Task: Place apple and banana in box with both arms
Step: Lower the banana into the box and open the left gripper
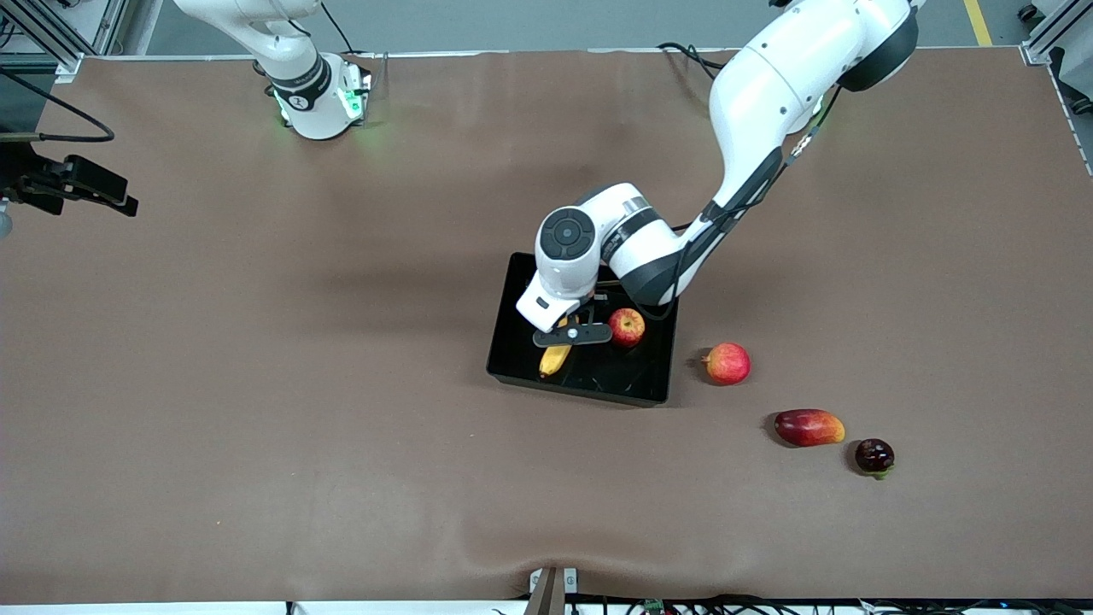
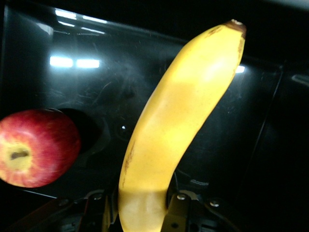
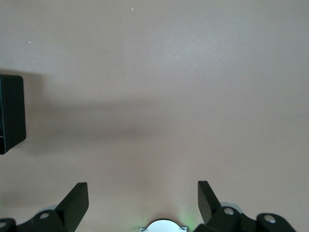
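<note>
The black box (image 1: pixel 512 286) sits mid-table. The red apple (image 1: pixel 627 326) lies inside it, toward the left arm's end, and shows beside the banana in the left wrist view (image 2: pixel 36 147). My left gripper (image 1: pixel 570 335) reaches down into the box and is shut on the yellow banana (image 1: pixel 555 360). In the left wrist view the left gripper (image 2: pixel 142 212) clamps one end of the banana (image 2: pixel 183 111), which stretches over the glossy box floor (image 2: pixel 96 96). My right gripper (image 3: pixel 142 200) is open with nothing in it, waiting high over bare table near its base; a box corner (image 3: pixel 10 113) shows.
Three fruits lie on the brown table outside the box, toward the left arm's end: a pink-red round fruit (image 1: pixel 727 363), an oblong red mango (image 1: pixel 809 427) and a small dark fruit (image 1: pixel 874 456), each nearer to the front camera than the last.
</note>
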Controlling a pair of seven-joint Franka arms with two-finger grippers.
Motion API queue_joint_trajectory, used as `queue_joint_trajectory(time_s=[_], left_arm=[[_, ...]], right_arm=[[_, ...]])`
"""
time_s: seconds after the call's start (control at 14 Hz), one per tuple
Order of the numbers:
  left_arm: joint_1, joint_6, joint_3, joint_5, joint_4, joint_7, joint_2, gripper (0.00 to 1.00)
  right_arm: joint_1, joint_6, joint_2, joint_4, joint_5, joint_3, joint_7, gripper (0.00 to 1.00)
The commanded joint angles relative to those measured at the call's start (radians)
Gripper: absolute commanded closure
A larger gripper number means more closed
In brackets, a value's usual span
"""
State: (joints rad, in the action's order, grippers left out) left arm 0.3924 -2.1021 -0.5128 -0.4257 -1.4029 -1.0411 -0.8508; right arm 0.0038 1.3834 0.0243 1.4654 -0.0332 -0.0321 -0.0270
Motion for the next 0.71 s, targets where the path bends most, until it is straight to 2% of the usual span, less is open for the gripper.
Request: queue_joint_trajectory(time_s=[0.0, 0.21, 0.28, 0.36, 0.43, 0.5, 0.64], left_arm=[[0.04, -0.047, 0.037, -0.002, 0.031, -0.01, -0.045, 1.0], [0.069, -0.087, 0.071, -0.002, 0.031, -0.011, -0.065, 1.0], [0.075, -0.087, 0.077, -0.002, 0.031, -0.013, -0.07, 0.92], [0.075, -0.087, 0.08, -0.002, 0.031, -0.008, -0.068, 0.69], [0.072, -0.087, 0.08, -0.004, 0.03, -0.011, -0.062, 0.26], [0.074, -0.087, 0.08, -0.013, 0.03, -0.007, -0.057, 0.0], [0.065, -0.085, 0.08, -0.013, 0.033, -0.005, -0.036, 0.0]], right_arm=[[-0.004, -0.007, -0.004, 0.001, 0.001, 0.004, 0.004, 0.0], [-0.004, -0.006, -0.004, 0.001, 0.001, 0.004, 0.004, 0.0], [-0.005, -0.004, -0.004, 0.0, -0.001, 0.004, 0.004, 0.0], [-0.005, -0.003, -0.004, 0.0, -0.001, 0.004, 0.004, 0.0], [-0.005, 0.0, -0.004, 0.0, 0.001, 0.004, 0.004, 0.0], [-0.005, 0.002, -0.004, 0.0, 0.002, 0.004, 0.004, 0.0], [-0.007, 0.0, -0.004, 0.0, 0.001, 0.004, 0.004, 0.0]])
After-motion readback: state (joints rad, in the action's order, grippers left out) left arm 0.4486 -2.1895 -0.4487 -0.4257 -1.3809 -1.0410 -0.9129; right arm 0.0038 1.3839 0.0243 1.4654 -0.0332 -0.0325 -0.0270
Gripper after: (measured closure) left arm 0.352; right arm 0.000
